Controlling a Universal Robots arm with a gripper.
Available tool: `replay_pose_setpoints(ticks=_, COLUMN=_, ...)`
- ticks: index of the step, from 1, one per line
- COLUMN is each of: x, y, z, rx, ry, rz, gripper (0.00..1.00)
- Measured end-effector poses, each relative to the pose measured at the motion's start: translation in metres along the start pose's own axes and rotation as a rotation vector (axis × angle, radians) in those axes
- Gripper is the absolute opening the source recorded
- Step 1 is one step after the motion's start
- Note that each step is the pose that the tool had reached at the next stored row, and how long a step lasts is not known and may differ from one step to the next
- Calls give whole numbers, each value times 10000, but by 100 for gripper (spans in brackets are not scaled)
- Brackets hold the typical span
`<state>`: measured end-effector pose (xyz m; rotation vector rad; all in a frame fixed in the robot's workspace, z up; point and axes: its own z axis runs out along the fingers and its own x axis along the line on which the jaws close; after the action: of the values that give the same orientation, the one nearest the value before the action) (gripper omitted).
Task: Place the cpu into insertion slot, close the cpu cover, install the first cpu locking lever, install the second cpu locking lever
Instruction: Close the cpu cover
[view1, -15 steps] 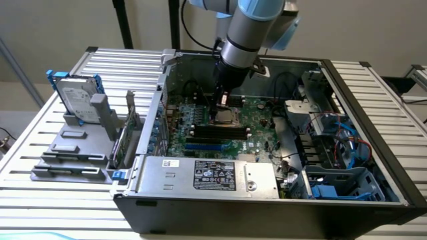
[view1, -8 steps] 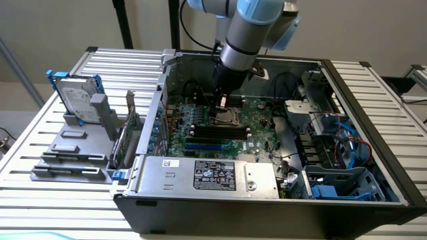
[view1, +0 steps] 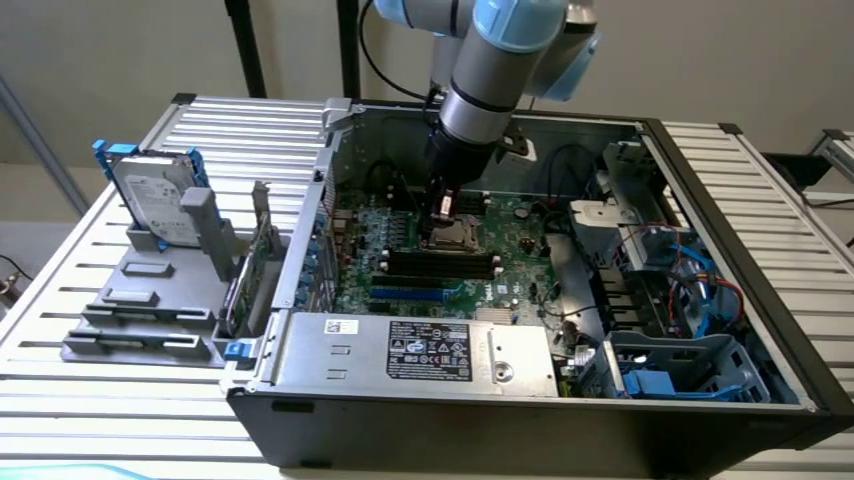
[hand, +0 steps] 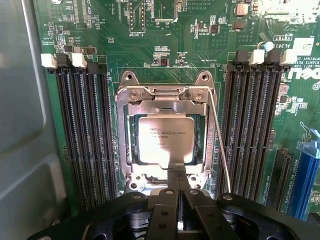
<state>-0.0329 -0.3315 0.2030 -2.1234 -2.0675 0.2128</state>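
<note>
The cpu (hand: 165, 141) sits in the insertion slot (hand: 131, 150), with the cpu cover (hand: 162, 104) lowered over it. The gripper (hand: 178, 170) has its jaws pressed together, empty, at the cover's front tab. Judged step: closing the cover. The wire locking lever (hand: 220, 145) looks unlatched. Pressure must stay on the tab, off the chip.

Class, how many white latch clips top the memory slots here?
4: two white clips on one memory bank, two on the other memory bank across the cpu; others may be hidden.
</note>
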Motion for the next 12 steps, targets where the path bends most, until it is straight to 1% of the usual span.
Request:
replay_pose_setpoints(ticks=3, x=-7, y=-23, z=-69, rx=11, ry=-2, rz=1, gripper=11)
replay_pose_setpoints(ticks=6, x=-27, y=-79, z=-111, rx=12, ry=-2, rz=0, gripper=11)
replay_pose_setpoints(ticks=8, x=-49, y=-135, z=-116, rx=11, ry=-2, rz=1, gripper=11)
replay_pose_setpoints(ticks=12, x=-99, y=-278, z=-100, rx=11, ry=-2, rz=1, gripper=11)
